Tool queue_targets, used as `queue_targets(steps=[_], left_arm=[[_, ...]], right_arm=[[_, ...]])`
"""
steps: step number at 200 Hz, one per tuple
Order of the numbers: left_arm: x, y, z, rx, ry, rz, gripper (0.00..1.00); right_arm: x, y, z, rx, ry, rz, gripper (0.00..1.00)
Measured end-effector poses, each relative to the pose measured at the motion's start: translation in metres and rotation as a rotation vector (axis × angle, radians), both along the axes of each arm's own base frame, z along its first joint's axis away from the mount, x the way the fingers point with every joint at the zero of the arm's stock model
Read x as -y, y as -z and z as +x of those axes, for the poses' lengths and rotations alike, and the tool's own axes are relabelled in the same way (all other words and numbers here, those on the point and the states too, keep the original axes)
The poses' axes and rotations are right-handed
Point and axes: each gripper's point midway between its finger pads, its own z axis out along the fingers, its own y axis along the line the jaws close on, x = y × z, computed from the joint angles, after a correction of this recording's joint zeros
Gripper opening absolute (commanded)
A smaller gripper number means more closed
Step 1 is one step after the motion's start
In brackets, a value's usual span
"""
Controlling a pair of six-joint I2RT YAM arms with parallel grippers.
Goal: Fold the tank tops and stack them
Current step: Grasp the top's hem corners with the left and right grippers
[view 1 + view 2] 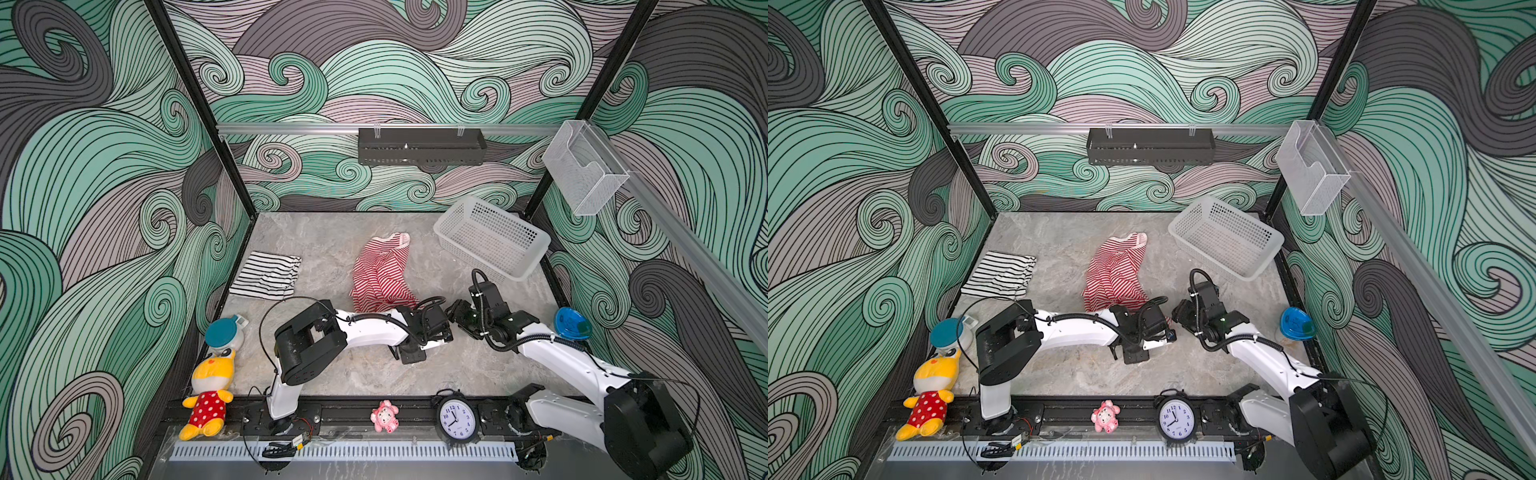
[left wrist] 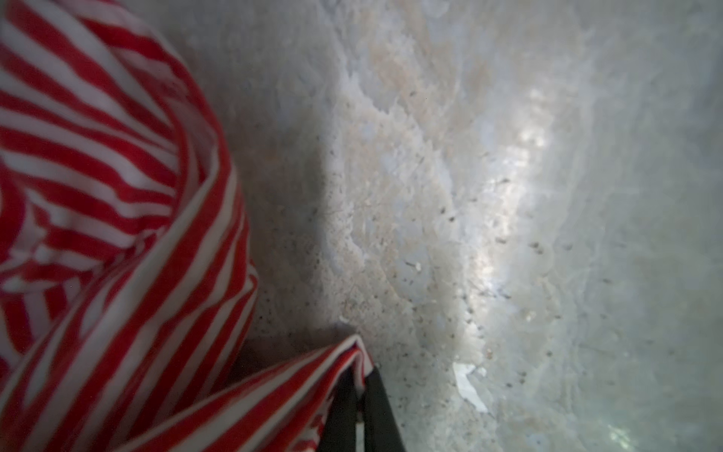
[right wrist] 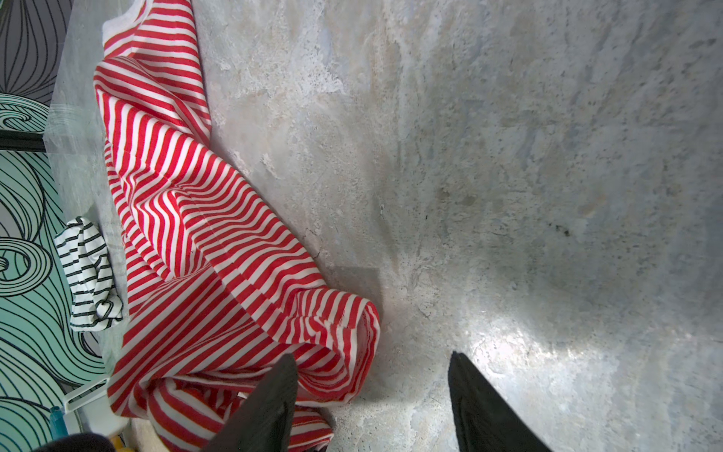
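Observation:
The red-and-white tank top (image 1: 382,274) (image 1: 1117,274) lies crumpled mid-table, its pale neckline at the far end. My left gripper (image 2: 362,371) is shut on a fold of its near hem (image 2: 305,375), low over the table in both top views (image 1: 442,332) (image 1: 1167,332). My right gripper (image 3: 371,354) faces it from the right (image 1: 455,311), open. One of its fingers (image 3: 274,391) is over the red top's bunched corner (image 3: 336,340), and bare table lies between the jaws. The black-and-white tank top (image 1: 268,274) (image 1: 1003,274) (image 3: 90,274) lies folded flat at the left.
A white mesh basket (image 1: 494,237) stands tilted at the back right. A blue bowl (image 1: 571,322) is by the right wall. Along the front rail are an alarm clock (image 1: 457,419), a pink toy (image 1: 384,415) and a yellow plush (image 1: 208,390). A teal-capped object (image 1: 224,332) sits front left.

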Motion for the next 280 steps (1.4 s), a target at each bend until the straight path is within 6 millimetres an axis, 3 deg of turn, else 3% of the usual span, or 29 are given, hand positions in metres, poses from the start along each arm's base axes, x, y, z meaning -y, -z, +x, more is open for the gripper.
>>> queue_targets(steps=[27,57,79,108,133,161,188,225,280], left_arm=[[-0.015,0.0,0.008,-0.01,-0.023,-0.001,0.0],[-0.065,-0.008,0.01,-0.05,-0.067,0.02,0.0],[-0.095,-0.04,0.011,-0.059,-0.101,-0.03,0.0],[-0.11,-0.092,0.015,0.009,-0.124,-0.145,0.0],[-0.124,-0.113,0.012,0.044,-0.148,-0.189,0.0],[-0.153,-0.11,0.012,0.053,-0.221,-0.177,0.0],[-0.177,-0.105,0.012,0.06,-0.291,-0.158,0.0],[-0.2,-0.097,0.015,0.092,-0.346,-0.112,0.0],[-0.22,-0.094,0.026,0.137,-0.421,-0.094,0.0]], right_arm=[[-0.001,0.002,-0.001,-0.008,-0.005,-0.001,0.66],[-0.003,0.012,-0.001,-0.041,-0.011,-0.004,0.68],[-0.007,0.023,0.0,-0.067,-0.015,0.002,0.68],[-0.013,0.04,0.003,-0.108,-0.022,0.008,0.67],[-0.029,0.042,0.017,-0.103,-0.043,0.036,0.65],[-0.053,0.042,0.025,-0.089,-0.089,0.055,0.63],[-0.067,0.045,0.023,-0.096,-0.118,0.059,0.45],[-0.064,0.045,0.016,-0.113,-0.108,0.048,0.45],[-0.056,0.021,0.005,-0.066,-0.084,0.06,0.46]])
